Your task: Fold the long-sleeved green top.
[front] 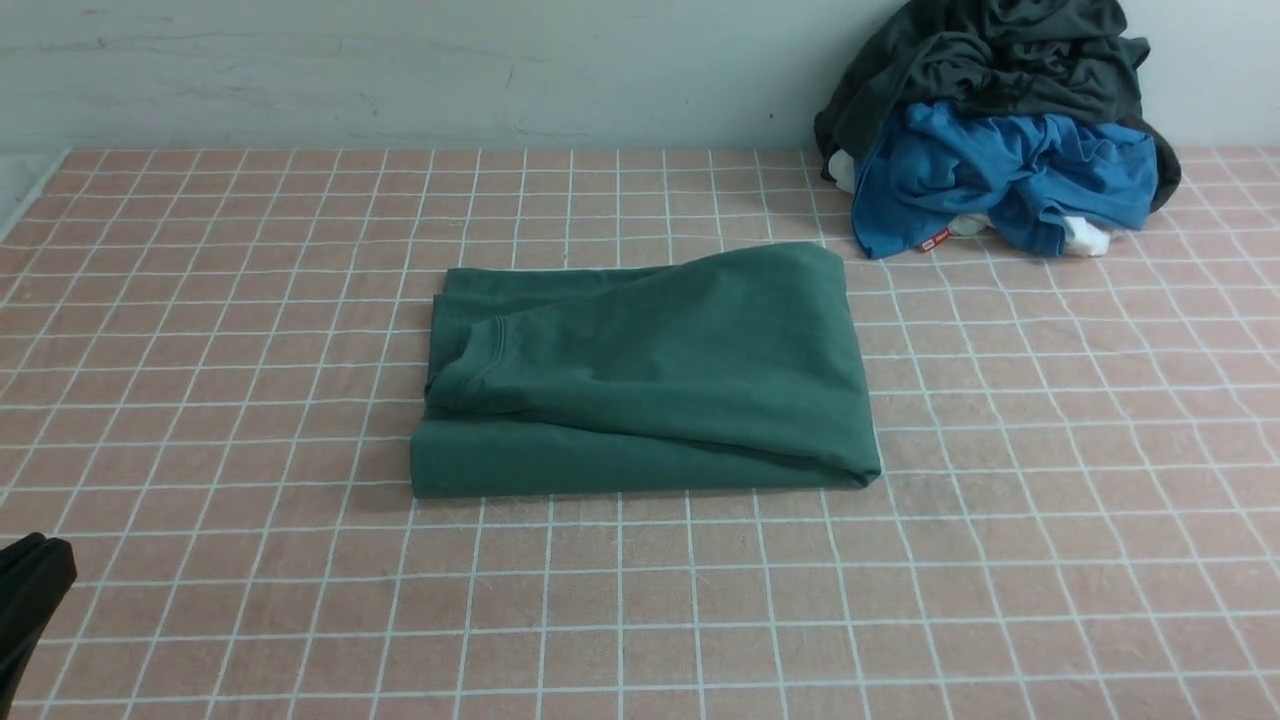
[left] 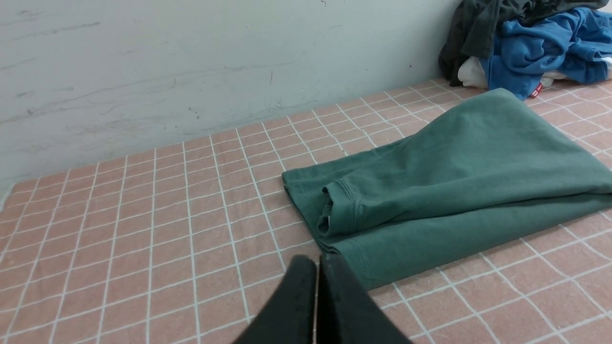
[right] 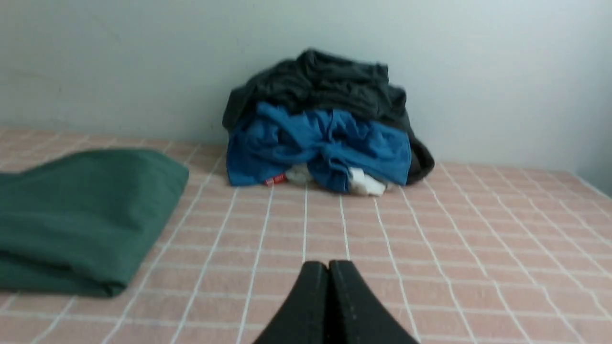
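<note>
Green long-sleeved top (front: 650,370) lies folded, mid-table.

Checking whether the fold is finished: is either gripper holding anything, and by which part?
Nothing is held. The left gripper and right gripper are both shut and empty, clear of the green top.

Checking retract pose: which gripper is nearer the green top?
Left. The left gripper sits just off the green top's near-left corner; the right gripper is off its right side, farther.

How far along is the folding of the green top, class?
Done: the green top lies as a compact folded rectangle on the tiled table, one cuff on top. In hand: nothing; the left claw and right claw are shut and clear of it. Left: seemingly nothing, perhaps tidying that cuff.
</note>
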Tool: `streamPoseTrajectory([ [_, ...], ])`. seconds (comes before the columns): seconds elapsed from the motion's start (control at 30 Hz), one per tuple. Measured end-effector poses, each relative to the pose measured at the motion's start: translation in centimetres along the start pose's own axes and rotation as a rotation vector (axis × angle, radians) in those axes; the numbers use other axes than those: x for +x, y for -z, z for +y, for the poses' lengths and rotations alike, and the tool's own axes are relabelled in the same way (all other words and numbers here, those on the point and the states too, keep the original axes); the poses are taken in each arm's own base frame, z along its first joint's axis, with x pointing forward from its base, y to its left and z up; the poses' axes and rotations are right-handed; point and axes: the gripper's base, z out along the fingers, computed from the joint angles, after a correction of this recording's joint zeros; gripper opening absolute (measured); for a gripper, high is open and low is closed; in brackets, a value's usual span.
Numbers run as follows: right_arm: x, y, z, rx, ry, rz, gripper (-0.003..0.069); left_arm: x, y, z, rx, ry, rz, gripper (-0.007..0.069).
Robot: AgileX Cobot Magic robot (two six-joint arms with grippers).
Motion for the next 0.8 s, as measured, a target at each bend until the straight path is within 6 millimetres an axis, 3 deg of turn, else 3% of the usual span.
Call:
streamPoseTrajectory([
  [0.13, 1.14, 0.07, -0.05, 0.004, 0.025, 0.125, -0.0010, 0.00, 0.00, 0.00, 0.000, 0.000, 0.000, -0.0003],
  [0.8, 1.23, 0.10, -0.08, 0.007, 0.029, 0.141, -0.0010, 0.00, 0.00, 0.00, 0.000, 0.000, 0.000, -0.0003],
])
